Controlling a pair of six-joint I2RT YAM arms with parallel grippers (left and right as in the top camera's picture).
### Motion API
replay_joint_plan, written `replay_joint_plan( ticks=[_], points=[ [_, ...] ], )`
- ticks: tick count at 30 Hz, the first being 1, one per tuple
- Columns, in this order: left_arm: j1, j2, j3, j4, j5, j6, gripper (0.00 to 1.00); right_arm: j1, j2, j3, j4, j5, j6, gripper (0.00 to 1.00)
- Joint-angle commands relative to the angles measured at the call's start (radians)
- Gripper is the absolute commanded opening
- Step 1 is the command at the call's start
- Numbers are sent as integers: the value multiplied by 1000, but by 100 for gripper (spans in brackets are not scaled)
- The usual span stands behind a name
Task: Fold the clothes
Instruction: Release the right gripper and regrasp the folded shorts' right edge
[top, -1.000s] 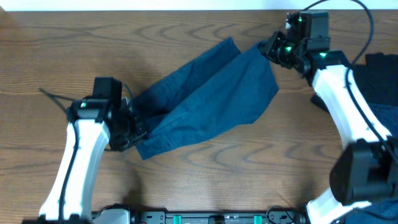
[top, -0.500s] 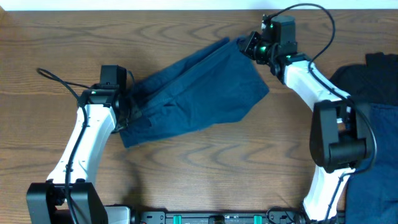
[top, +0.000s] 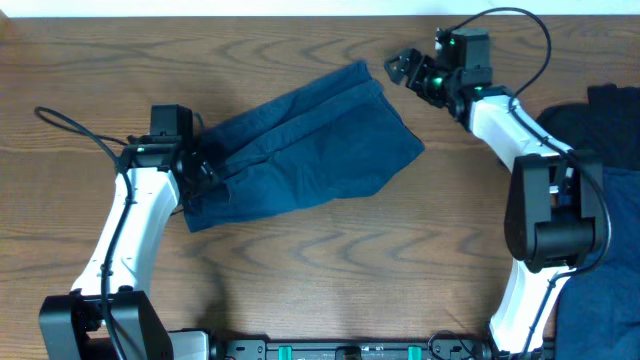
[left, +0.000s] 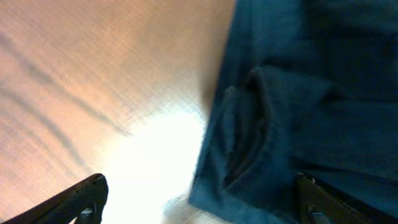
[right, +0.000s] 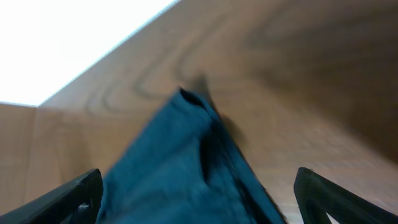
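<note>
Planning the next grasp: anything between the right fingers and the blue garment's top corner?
Nothing visible. The right gripper sits just off the corner of the blue garment, with only bare table between them.

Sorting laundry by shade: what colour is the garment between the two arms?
Dark blue, plain; the overhead view shows the garment best.

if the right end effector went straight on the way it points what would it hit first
Probably the blue garment, its corner centred ahead of the right end effector, though the blurry wrist view leaves depth unclear.
</note>
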Motion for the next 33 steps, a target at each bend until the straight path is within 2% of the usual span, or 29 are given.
replay_joint_plan(
  ticks=[1, 5, 9, 11, 12, 14, 16, 21, 22, 23, 25, 26, 29, 33],
  points=[
    [24, 5, -2, -37, 47, -5, 97, -70, 3, 14, -105, -119, -126, 90],
    [37, 5, -2, -84, 134, 13, 99, -112, 3, 14, -290, -61, -230, 86],
    [38, 5, -2, -64, 164, 54, 98, -104, 7, 14, -414, -32, -331, 68],
    [38, 5, -2, -51, 175, 69, 95, -83, 13, 14, -443, -29, -369, 56],
    [38, 5, -2, -48, 175, 69, 94, -67, 19, 14, -463, -11, -370, 54],
    [38, 5, -2, -40, 175, 69, 93, -32, 33, 14, -496, 29, -370, 53],
    [39, 5, 2, -37, 175, 70, 94, 4, 48, 13, -515, 38, -388, 47],
    [66, -5, 78, -88, 235, 112, 95, 91, 55, 13, -508, 20, -566, 50],
    [72, -10, 99, -100, 257, 133, 95, 102, 55, 13, -508, 20, -590, 46],
    [78, -16, 122, -113, 277, 151, 95, 111, 55, 13, -509, 23, -604, 33],
    [85, -29, 157, -144, 293, 163, 95, 115, 55, 13, -538, 49, -594, 6],
    [87, -37, 173, -162, 299, 175, 95, 115, 53, 13, -574, 72, -580, 1],
    [86, -58, 186, -201, 336, 198, 95, 107, 45, 13, -723, 204, -518, 1],
    [69, -61, 176, -254, 459, 270, 94, 105, 42, 13, -950, 464, -391, 1]
  ],
)
